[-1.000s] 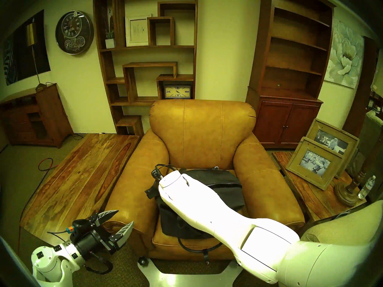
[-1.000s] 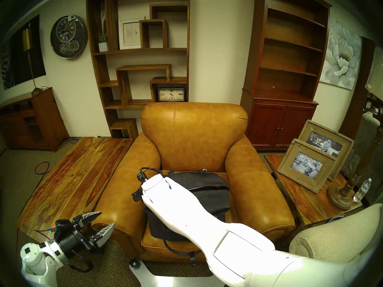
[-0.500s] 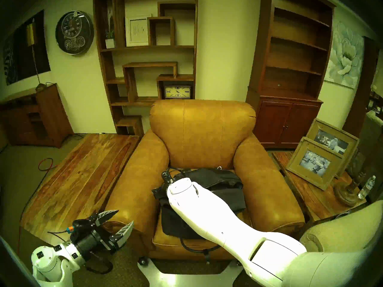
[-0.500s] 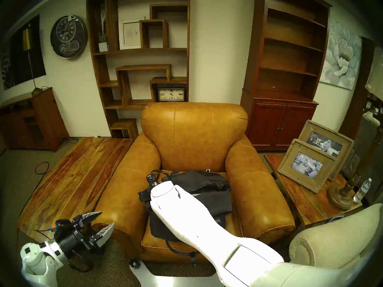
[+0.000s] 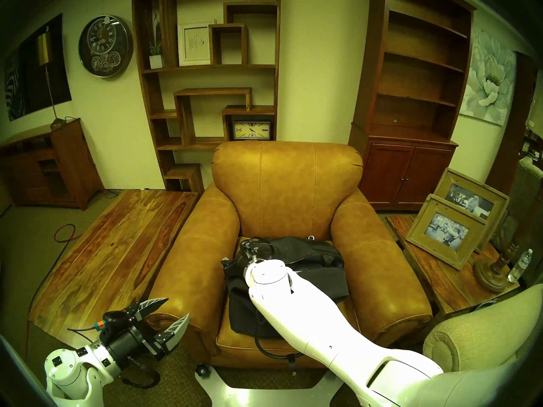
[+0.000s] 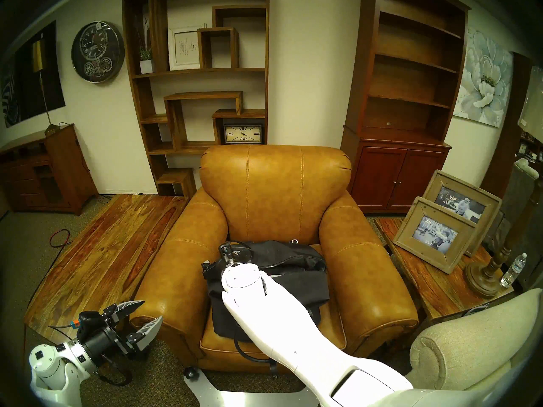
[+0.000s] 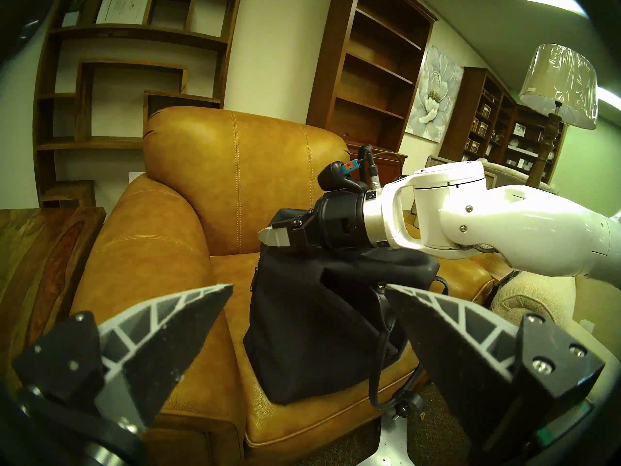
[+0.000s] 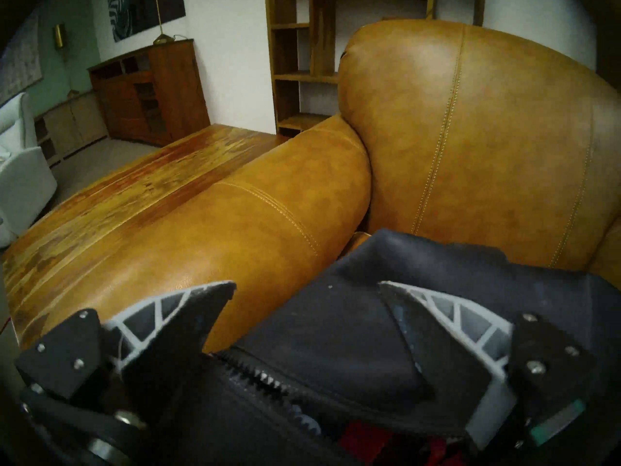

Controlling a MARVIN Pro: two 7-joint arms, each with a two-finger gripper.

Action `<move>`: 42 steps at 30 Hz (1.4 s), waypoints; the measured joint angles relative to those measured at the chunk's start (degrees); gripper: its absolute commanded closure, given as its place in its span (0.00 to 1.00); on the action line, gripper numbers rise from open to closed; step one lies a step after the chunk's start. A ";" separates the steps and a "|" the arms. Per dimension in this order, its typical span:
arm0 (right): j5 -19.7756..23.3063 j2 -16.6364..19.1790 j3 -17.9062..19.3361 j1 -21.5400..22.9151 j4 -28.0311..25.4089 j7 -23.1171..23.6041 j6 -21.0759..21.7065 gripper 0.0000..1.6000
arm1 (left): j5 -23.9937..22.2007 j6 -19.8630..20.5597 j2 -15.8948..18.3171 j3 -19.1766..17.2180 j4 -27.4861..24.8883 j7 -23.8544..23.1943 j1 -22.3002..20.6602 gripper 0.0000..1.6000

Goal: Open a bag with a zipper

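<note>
Right pincer [image 8: 305, 287] is spread wide with nothing clamped in it; in the wrist view one fingertip [image 8: 215, 293] sits over the armrest edge, the other over the dark canvas flap at lower right. Since a second ago my right arm has swung toward the frame's right and the wrist has rolled, and the zipper [image 5: 318, 267] still gapes as it did before. The black duffel bag [image 5: 311, 283] mouth shows an open slit partly hidden behind my right forearm in the head views. In the wrist view the parted metal teeth [image 8: 265, 376] run along the bottom, with something red visible inside at the lower edge. I judge the opening largely done, though how far the slider travelled is hidden behind my forearm. Whether the fingers brush the fabric, I cannot tell.

Bag sits on the tan leather armchair [image 5: 288, 192] seat, against the backrest. Left pincer [image 5: 164, 312] hangs at lower left, clear of the armrest, jaws wide apart and empty, unmoved.
</note>
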 measured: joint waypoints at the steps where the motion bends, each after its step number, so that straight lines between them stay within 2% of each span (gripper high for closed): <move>1: 0.00 0.19 0.20 -0.29 -0.48 -0.29 -0.41 0.00 | 0.01 0.00 0.00 0.00 0.01 -0.01 -0.01 0.00; 13: -0.07 3.14 1.80 -7.68 -9.06 -4.82 -6.53 0.00 | 0.10 -0.02 -0.07 -0.06 0.09 -0.29 -0.18 0.00; 26: -2.16 5.49 -0.37 -13.47 -17.99 -9.83 -12.19 0.00 | 0.20 -0.05 -0.17 -0.18 0.12 -0.59 -0.33 0.00; 36: -4.70 10.01 -2.02 -17.74 -25.50 -15.85 -16.88 0.00 | 0.25 -0.07 -0.30 -0.26 0.12 -0.78 -0.41 0.00; 42: -5.98 13.07 0.10 -21.31 -29.75 -19.67 -18.28 0.00 | 0.29 -0.07 -0.35 -0.31 0.12 -0.89 -0.46 0.00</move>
